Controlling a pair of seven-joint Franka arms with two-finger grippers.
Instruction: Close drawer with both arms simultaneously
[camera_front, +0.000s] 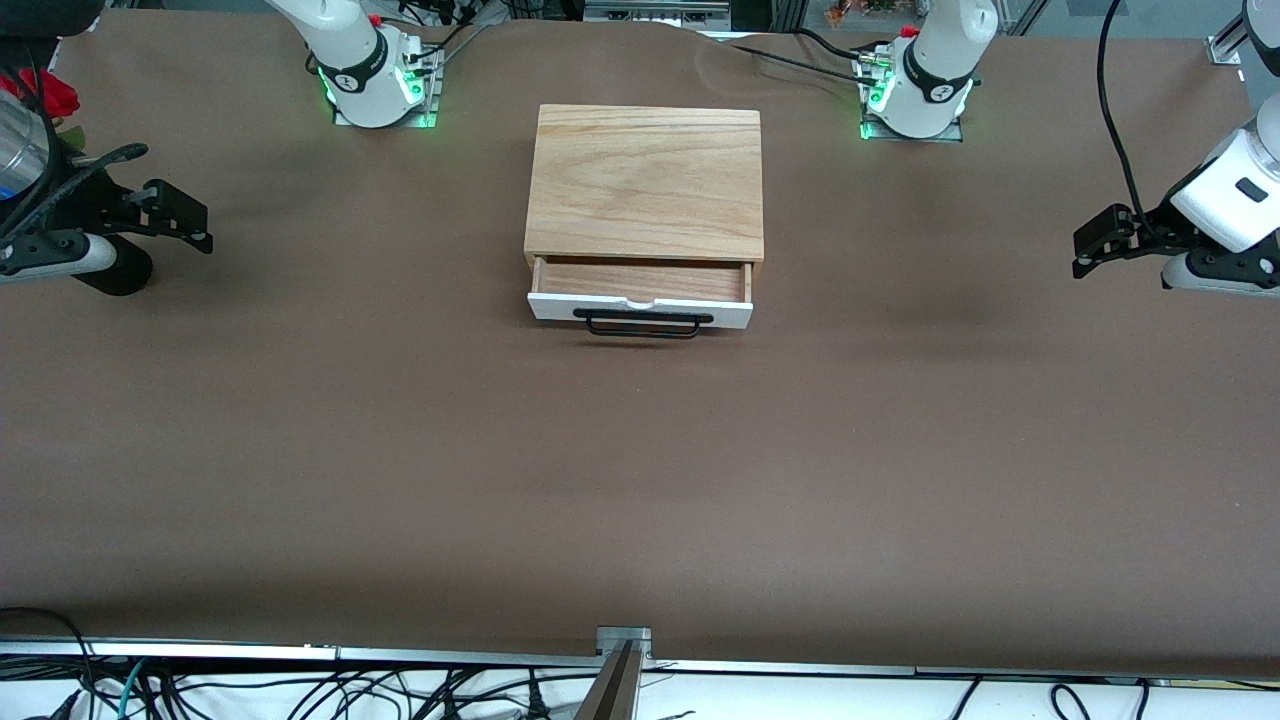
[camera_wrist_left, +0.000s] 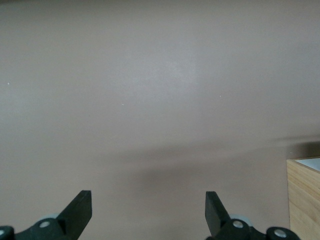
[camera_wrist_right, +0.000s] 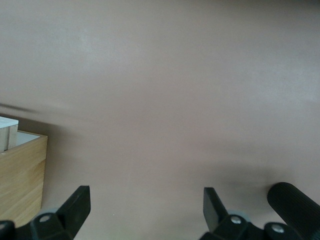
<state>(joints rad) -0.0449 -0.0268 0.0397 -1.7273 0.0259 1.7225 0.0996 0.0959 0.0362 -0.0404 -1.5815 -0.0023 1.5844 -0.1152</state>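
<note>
Right gripper (camera_front: 185, 215) hovering over the worktop (camera_front: 640, 470) edge at the right arm's end, fingers apart, holding nothing. Drawer (camera_front: 641, 298) partly open, mid-worktop toward the base-side edge. Left gripper (camera_front: 1100, 240) likewise apart over the edge at the left arm's end. Approach step apparently not begun; next requires both grippers brought to the white front panel, pushing evenly.

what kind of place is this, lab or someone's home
Most likely a robotics lab, not a home. Two arm bases are bolted to a wide table under a brown cover, loose cables run along its edge, and the only furniture is a small test cabinet with its drawer open.
</note>
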